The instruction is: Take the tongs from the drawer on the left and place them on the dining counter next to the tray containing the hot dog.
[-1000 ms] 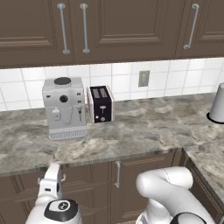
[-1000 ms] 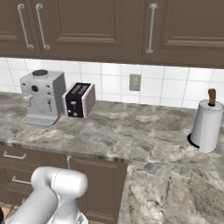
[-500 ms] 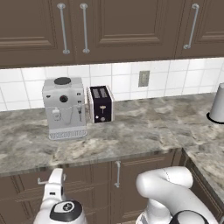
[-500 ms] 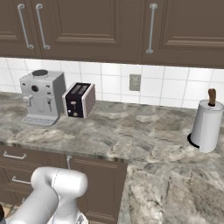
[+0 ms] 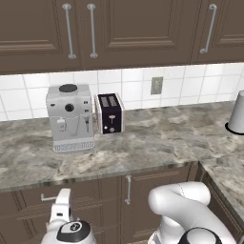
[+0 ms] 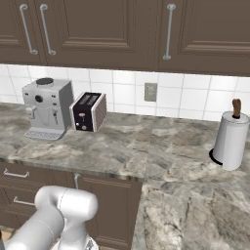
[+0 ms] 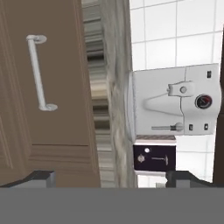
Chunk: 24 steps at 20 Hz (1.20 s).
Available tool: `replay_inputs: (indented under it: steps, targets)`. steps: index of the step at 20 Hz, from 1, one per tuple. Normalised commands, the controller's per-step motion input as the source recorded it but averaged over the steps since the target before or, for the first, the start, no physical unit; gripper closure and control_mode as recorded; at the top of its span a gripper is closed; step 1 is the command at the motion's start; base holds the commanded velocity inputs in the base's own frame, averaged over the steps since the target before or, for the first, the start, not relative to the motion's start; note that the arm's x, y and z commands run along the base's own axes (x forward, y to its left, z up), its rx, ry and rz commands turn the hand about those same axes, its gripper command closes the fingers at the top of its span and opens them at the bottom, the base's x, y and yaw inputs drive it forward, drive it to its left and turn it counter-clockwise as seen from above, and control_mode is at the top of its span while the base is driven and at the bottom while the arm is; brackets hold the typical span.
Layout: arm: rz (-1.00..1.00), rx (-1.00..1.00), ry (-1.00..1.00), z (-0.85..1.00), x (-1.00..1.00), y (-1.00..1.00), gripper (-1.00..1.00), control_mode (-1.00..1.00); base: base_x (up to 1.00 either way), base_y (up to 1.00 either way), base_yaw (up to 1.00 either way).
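Note:
The drawer (image 5: 28,202) is the shut dark brown front under the stone counter at the left, with a silver bar handle (image 5: 47,197). In the hand view, which is rolled on its side, the drawer (image 7: 48,87) and its handle (image 7: 38,72) fill the left. My gripper (image 5: 61,196) hangs low, just in front of the right end of that handle. Its dark fingertips (image 7: 40,176) stand wide apart, so the gripper (image 7: 111,178) is open with nothing between them. The tongs are hidden. The dining counter, tray and hot dog are out of view.
On the counter stand a white coffee machine (image 5: 70,117) and a black toaster (image 5: 110,113), with a paper towel roll (image 6: 229,140) at the right. A cabinet door with an upright handle (image 5: 127,189) sits right of the drawer. A second drawer handle (image 6: 22,201) lies lower.
In the left base view, my hand has shifted slightly right and down in front of the drawer. Nothing else has moved.

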Motion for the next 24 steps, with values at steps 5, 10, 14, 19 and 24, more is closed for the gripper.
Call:
replay_inputs:
  steps: [5, 10, 14, 19, 24]
  targets:
    - [0.03, 0.00, 0.04, -0.30, 0.04, 0.00, -1.00, -1.00, 0.00, 0.00, 0.00]
    - [0.07, 0.00, 0.03, -0.22, 0.08, 0.00, -1.00, -1.00, 0.00, 0.00, 0.00]
    - [0.10, 0.00, 0.02, -0.15, 0.17, 0.00, -1.00, -1.00, 0.00, 0.00, 0.00]
    - [0.11, 0.00, 0.00, -0.14, 0.23, 0.01, -1.00, -1.00, 0.00, 0.00, 0.00]
    - [0.06, 0.00, 0.00, -0.20, 0.30, 0.10, -1.00, -1.00, 0.00, 0.00, 0.00]
